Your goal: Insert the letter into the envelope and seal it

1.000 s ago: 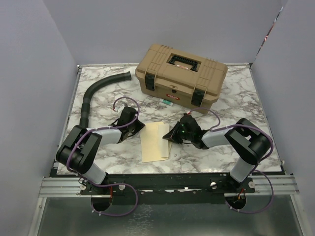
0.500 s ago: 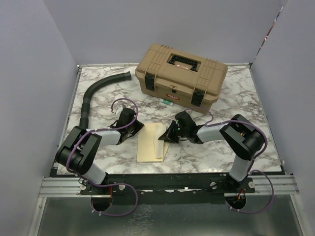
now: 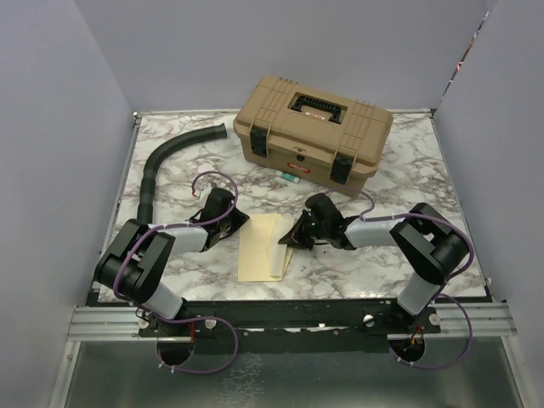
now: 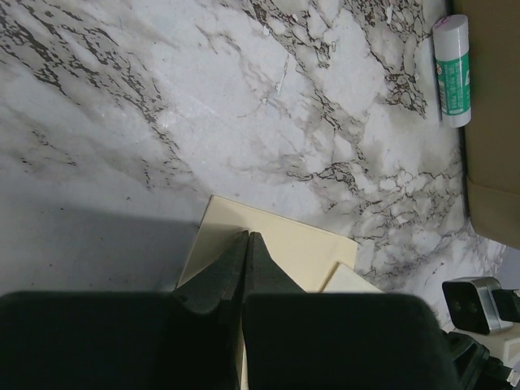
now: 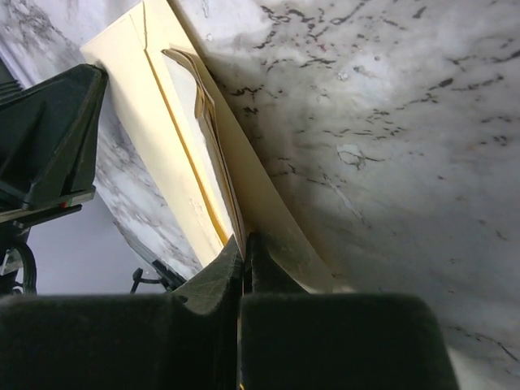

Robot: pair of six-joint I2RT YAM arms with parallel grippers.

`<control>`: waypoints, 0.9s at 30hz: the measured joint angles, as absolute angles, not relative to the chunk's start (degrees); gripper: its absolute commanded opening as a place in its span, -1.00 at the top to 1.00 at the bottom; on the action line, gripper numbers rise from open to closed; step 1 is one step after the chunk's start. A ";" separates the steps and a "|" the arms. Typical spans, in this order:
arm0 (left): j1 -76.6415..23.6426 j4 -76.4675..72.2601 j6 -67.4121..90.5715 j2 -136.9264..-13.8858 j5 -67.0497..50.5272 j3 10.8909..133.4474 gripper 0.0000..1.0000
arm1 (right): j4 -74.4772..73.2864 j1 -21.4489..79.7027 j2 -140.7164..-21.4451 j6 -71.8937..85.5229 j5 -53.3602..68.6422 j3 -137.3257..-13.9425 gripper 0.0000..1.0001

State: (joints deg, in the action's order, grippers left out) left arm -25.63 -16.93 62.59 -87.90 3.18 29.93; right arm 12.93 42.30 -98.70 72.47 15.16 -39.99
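The pale yellow envelope [image 3: 262, 248] lies on the marble table between my two grippers. My left gripper [image 3: 240, 223] is shut, its tips [image 4: 248, 236] resting on the envelope's far left corner [image 4: 280, 244] with nothing between them. My right gripper [image 3: 286, 240] is shut at the envelope's right edge, where the paper runs in between its fingertips [image 5: 244, 240] and the flap [image 5: 272, 207] lies flat under it. The whiter folded paper in my right gripper, sticking out of the envelope's right side, is the letter.
A tan toolbox [image 3: 313, 129] stands at the back of the table. In front of it lies a green-and-white glue stick [image 3: 290, 178], also seen in the left wrist view [image 4: 451, 69]. A black corrugated hose [image 3: 166, 161] curves along the left side.
The envelope has slid a little to the left and looks narrower. My right gripper swung left with its edge, then eased back slightly. The left gripper has barely moved.
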 measured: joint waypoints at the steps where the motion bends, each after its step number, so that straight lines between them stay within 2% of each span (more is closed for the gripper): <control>1: -25.63 -16.93 62.59 -87.90 3.18 29.93 1.00 | 12.43 42.30 -98.43 72.53 15.05 -40.03 1.00; 25: -25.63 -17.06 62.65 -87.64 3.14 29.69 1.00 | 12.14 42.30 -105.54 68.97 26.02 -45.58 0.99; 26: -25.63 -17.06 62.46 -87.50 3.14 29.61 0.99 | 12.14 42.30 -105.54 68.97 26.06 -45.58 0.99; 27: -25.63 -17.04 62.26 -87.39 3.14 29.54 0.88 | 12.14 42.30 -105.54 68.95 26.06 -45.58 0.99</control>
State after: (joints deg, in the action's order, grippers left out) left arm -25.63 -17.04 62.26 -87.39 3.14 29.54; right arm 12.14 42.30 -105.54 68.95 26.06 -45.58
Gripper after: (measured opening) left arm 0.003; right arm 0.005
